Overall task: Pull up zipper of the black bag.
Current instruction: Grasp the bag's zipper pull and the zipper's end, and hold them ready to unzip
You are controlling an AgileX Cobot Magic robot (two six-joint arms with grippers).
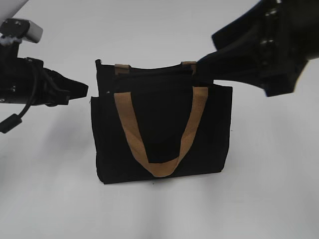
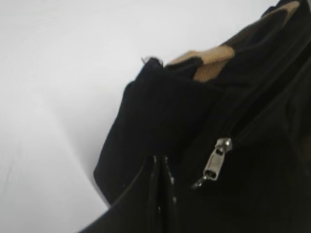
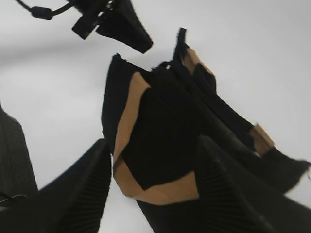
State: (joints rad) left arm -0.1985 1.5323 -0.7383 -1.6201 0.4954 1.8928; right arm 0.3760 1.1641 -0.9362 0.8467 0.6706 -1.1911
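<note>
Standing upright on the white tabletop (image 1: 50, 199), the boxy black fabric bag (image 1: 162, 134) with tan webbing handles carries its black zipper (image 2: 217, 160), silvery pull hanging at the left end. The left gripper (image 1: 79, 89), nearer, sits just beside that end; its jaws are shut. The right gripper (image 3: 150, 194), jaws partly open and empty, flanks the right end; the zip line runs left to right between them.

1. My left arm (image 1: 35, 87): matte black housing, pale grey box-shaped module on top, black cable looping beneath.
2. My right gripper (image 3: 150, 194): black; its fingers (image 3: 77, 189) have finely ribbed inner faces.
</note>
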